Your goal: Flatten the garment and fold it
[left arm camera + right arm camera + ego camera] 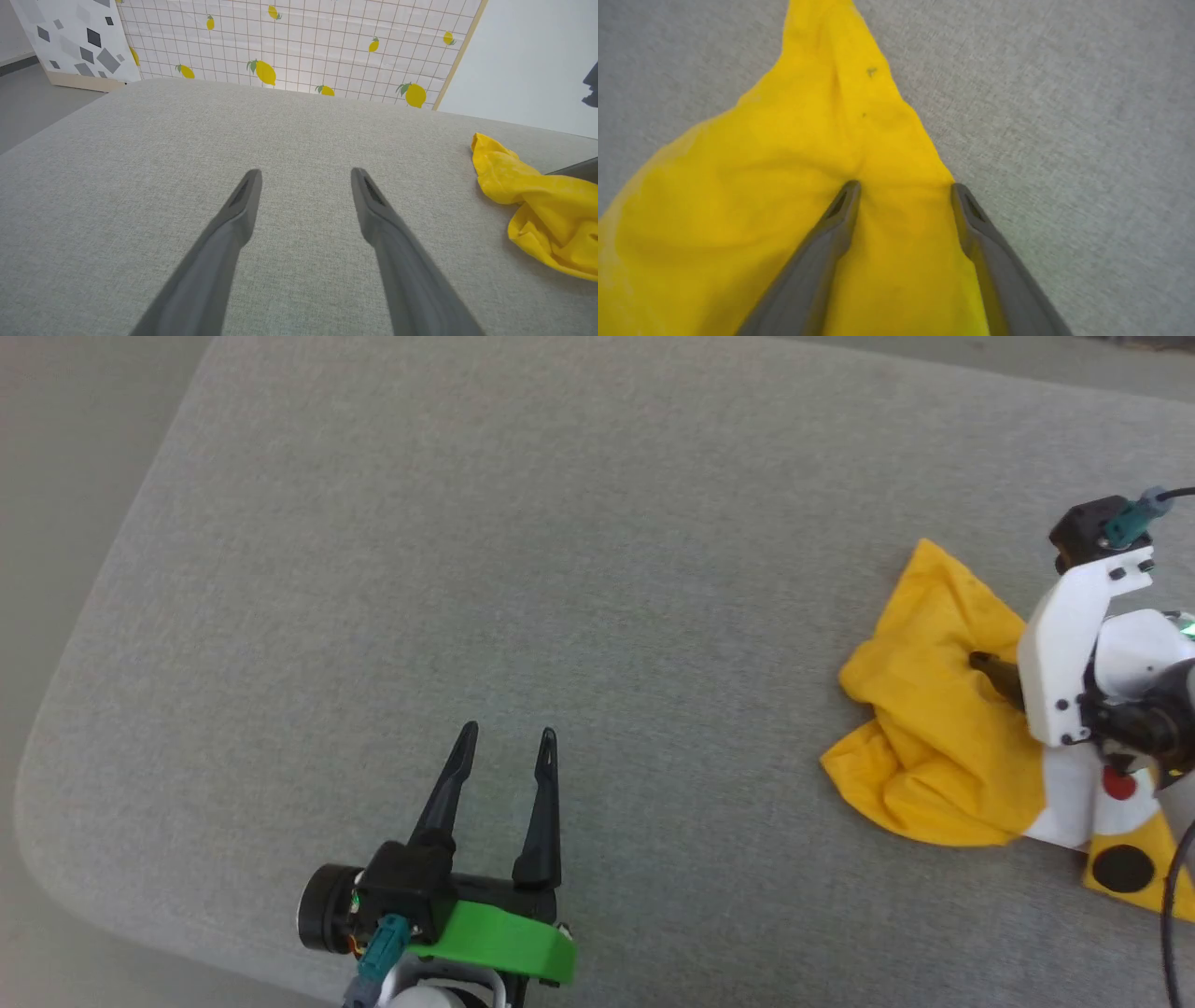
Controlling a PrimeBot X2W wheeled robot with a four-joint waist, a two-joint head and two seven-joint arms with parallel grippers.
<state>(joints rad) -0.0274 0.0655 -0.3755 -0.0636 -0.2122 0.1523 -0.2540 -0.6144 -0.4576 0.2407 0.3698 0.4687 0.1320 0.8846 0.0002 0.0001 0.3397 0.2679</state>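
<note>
The garment (pixel 934 728) is a bright yellow T-shirt lying crumpled at the right of the grey padded table (pixel 523 551), with a white patch, a red dot and a black dot of its print showing at its near corner. My right gripper (pixel 903 186) is open, pressed down on the yellow cloth (pixel 784 186), one finger on a crease and the other at the cloth's edge; its white wrist covers part of the shirt in the head view. My left gripper (pixel 507 735) hovers open over bare table, far left of the garment (pixel 537 205).
The table's rounded near-left corner (pixel 56 821) and left edge drop to a grey floor. Behind the table's far edge stands a lemon-print grid screen (pixel 299 42) and a white panel with grey shapes (pixel 74 42). A dark cable (pixel 1172 915) hangs by my right wrist.
</note>
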